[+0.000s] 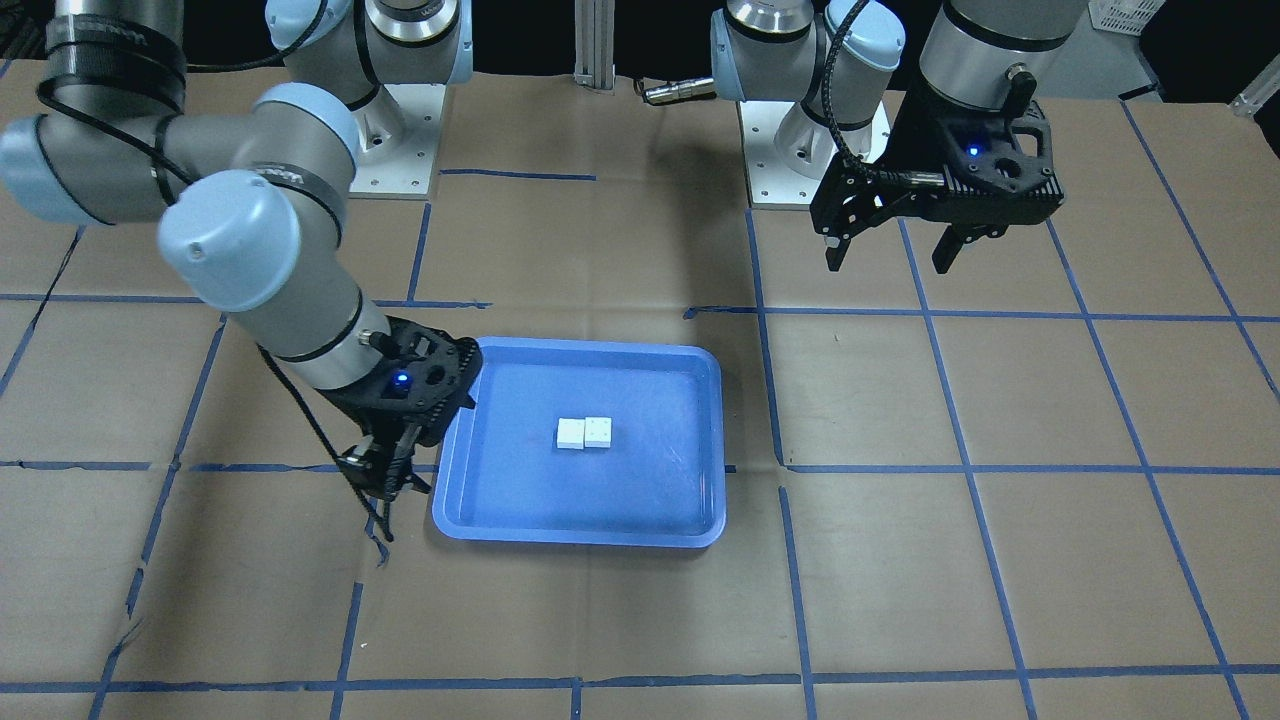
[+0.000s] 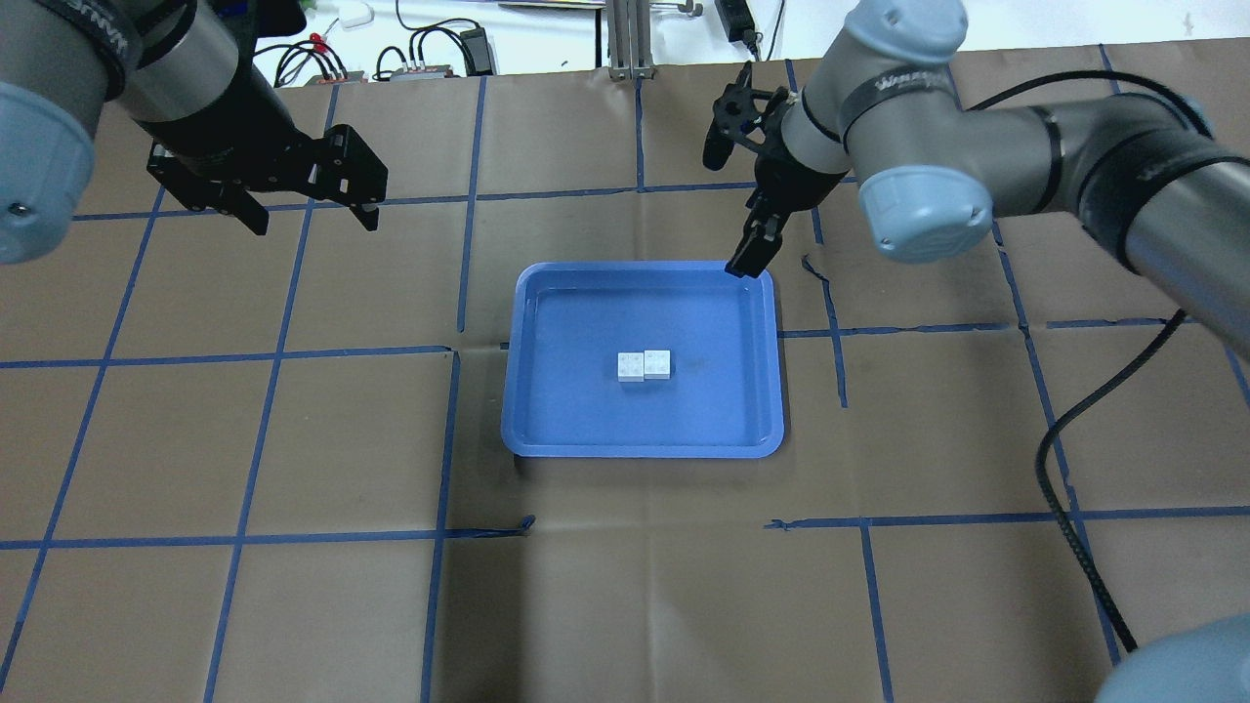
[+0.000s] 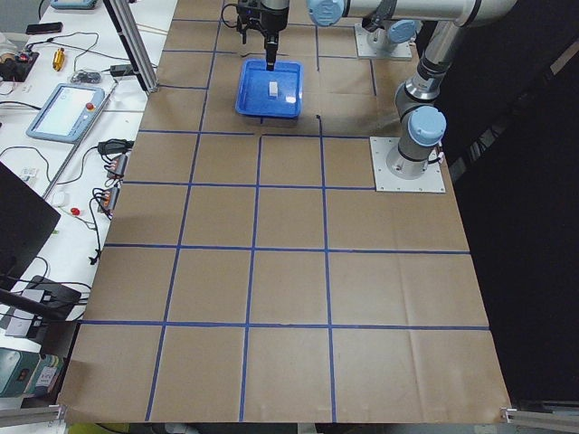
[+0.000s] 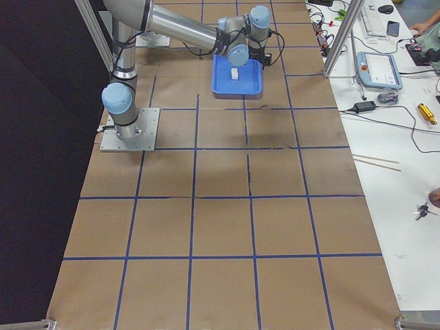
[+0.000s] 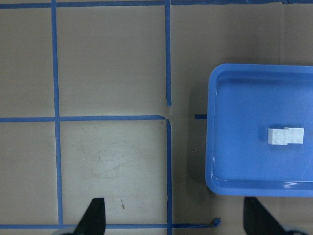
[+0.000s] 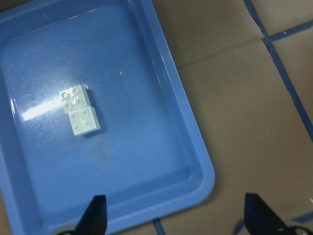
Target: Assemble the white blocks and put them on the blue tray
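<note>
**Blocks on tray, both grippers empty**

Table (image 2: 625, 586): brown paper w/ blue tape grid, carries everything.

Tray (image 2: 576, 420): blue, flat on the table approx midway btwn the two arms, so either one can reach it.

Left gripper (image 2: 312, 210): held high over the table, well apart from the tray on the robot's left. Fingers spread wide, nothing btwn them. Its wrist view looks down on taped paper w/ the tray off to one side. Prob parked there so it doesn't block the work area.

Right gripper (image 2: 748, 256): hangs over the tray's far corner on the robot's right, pointing down. The wrist view shows the fingers wide apart, holding nothing. It is near the rim, not over the blocks, so they are clear of it.

White blocks (image 2: 645, 365): two small ones near tray ctr, touching side by side, flat on the tray floor. Studs show on at least one. Can't tell if they're actually clicked together or just butted up.

Judgement: the placing part looks done; the join is the bit to check.
</note>
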